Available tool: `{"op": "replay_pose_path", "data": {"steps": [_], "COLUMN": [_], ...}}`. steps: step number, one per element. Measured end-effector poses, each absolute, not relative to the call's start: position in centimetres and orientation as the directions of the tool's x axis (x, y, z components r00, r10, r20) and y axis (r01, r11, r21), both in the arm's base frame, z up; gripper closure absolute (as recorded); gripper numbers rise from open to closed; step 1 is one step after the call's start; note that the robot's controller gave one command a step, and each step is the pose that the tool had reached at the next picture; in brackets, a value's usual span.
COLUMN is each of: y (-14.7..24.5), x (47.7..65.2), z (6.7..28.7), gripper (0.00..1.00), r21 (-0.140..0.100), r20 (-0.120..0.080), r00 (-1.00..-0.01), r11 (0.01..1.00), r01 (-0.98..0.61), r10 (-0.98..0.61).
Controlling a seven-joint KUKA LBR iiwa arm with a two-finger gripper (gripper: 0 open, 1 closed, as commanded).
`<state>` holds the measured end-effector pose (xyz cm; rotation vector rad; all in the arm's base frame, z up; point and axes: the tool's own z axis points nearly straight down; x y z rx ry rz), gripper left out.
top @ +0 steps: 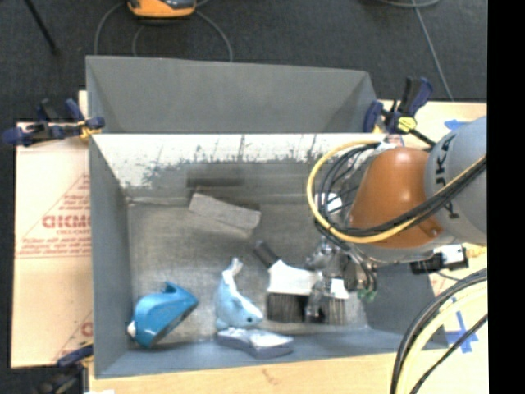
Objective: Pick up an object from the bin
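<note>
Gripper sits low at the right end of the white brush. The brush extends leftward. Whether the gripper is spread or closed, cannot tell.

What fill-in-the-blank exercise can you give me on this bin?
1. The pincer hangs over the white ___ with dark bristles.
2. The block near the bin's far wall is ___.
3. Between the blue toy and the pincer lies a pale blue ___.
Answers: brush; grey; dolphin.
</note>
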<state>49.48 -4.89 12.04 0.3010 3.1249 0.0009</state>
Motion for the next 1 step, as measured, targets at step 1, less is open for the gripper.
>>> {"op": "replay_pose_path", "data": {"steps": [1], "y": [-4.89], "x": [49.45], "z": [12.97], "gripper": [1.0], "r21": [0.001], "r20": [-0.001], "r00": [-0.982], "r11": [0.982], "r01": [0.191], "r10": [0.191]}}
